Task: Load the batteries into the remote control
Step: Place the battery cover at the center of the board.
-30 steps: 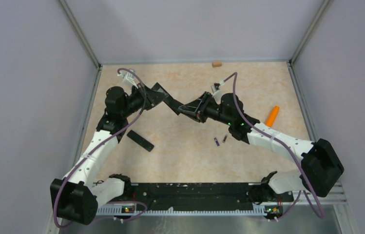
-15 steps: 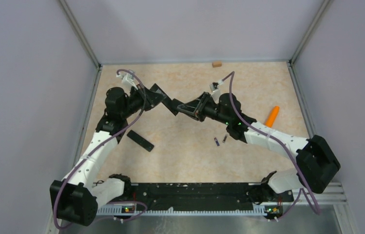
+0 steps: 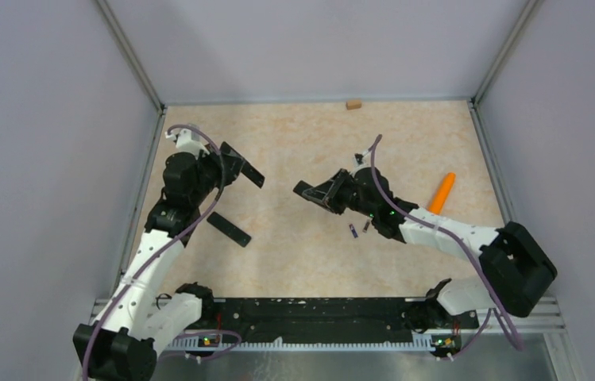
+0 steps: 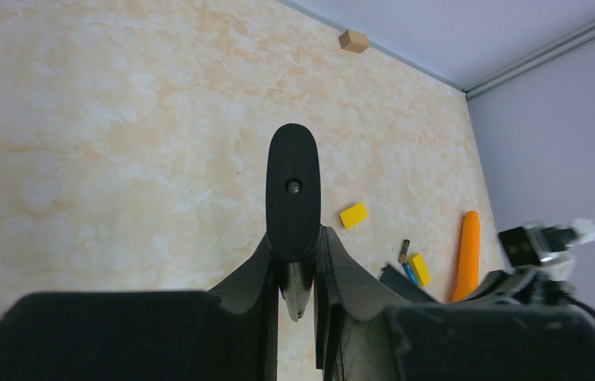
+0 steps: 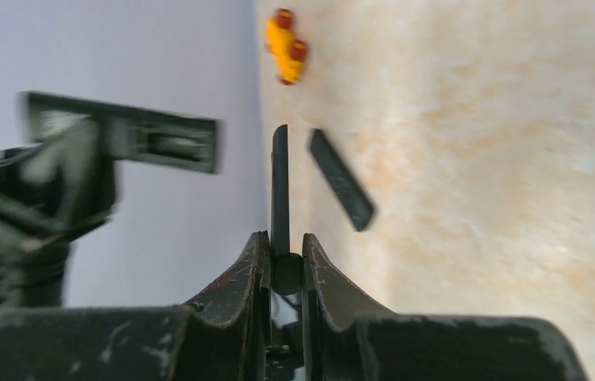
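From above, the left gripper (image 3: 235,167), at 9 o'clock of the table (image 3: 294,262), is clenched on the remote (image 3: 253,176) and holds it off the surface. The right gripper (image 3: 323,194) near the middle pinches a thin black plate (image 3: 303,190), probably the battery cover, and the two held pieces are apart. The batteries (image 3: 359,228) lie loose on the table at 5 o'clock of the right gripper, and a black bar (image 3: 228,228) lies at 6 o'clock of the left one. An orange stick (image 3: 442,190) rests at 3 o'clock and a tan block (image 3: 352,104) at 12. The left wrist view shows its fingers tight on the remote's rounded end, with two yellow blocks (image 4: 353,215) and the batteries at 4 o'clock. The right wrist view shows its fingers closed on the plate, seen edge-on, and, blurred at 10 o'clock, the remote with what looks like an open recess. On this evidence the compartment seems opened, but neither battery is picked up or seated yet, and the cover is still to be refitted.
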